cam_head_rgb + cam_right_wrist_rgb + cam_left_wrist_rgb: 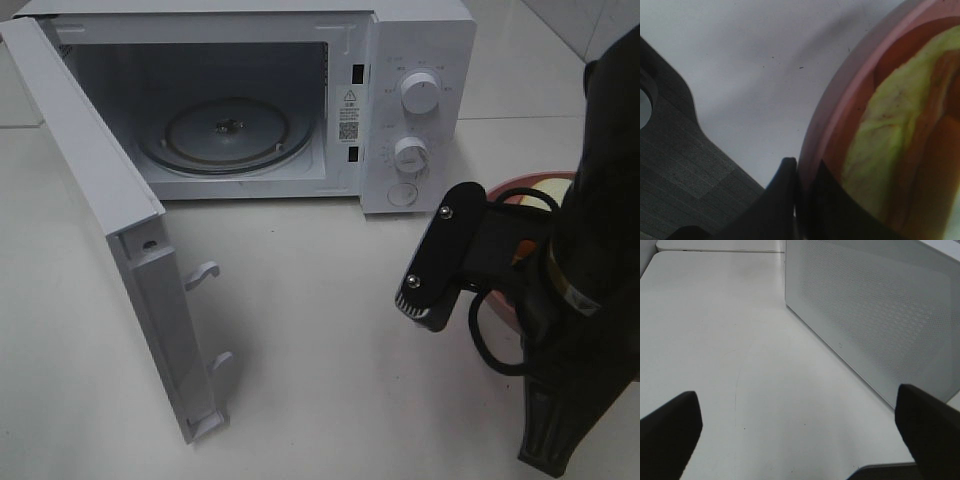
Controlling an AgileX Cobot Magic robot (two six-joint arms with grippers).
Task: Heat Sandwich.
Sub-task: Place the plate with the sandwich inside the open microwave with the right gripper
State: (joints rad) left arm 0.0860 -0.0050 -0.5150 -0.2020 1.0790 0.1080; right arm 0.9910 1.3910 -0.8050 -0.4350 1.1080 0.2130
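The sandwich (880, 150) lies on a round pink plate (840, 85), showing its yellow-green leafy layer and tan crust. My right gripper (802, 175) is shut on the plate's rim, one finger outside and one inside. In the high view the right arm (590, 250) covers most of the plate (522, 184) and only a pale bit of the sandwich (548, 190) shows. The plate is to the right of the microwave (420, 60), in front of its knobs. My left gripper (799, 440) is open and empty, low over the table beside the door's outer face (880, 315).
The microwave door (100, 200) is swung wide open to the left, with its latches toward the front. The glass turntable (225, 135) inside is bare. The white table (320, 340) lies between the door and the right arm.
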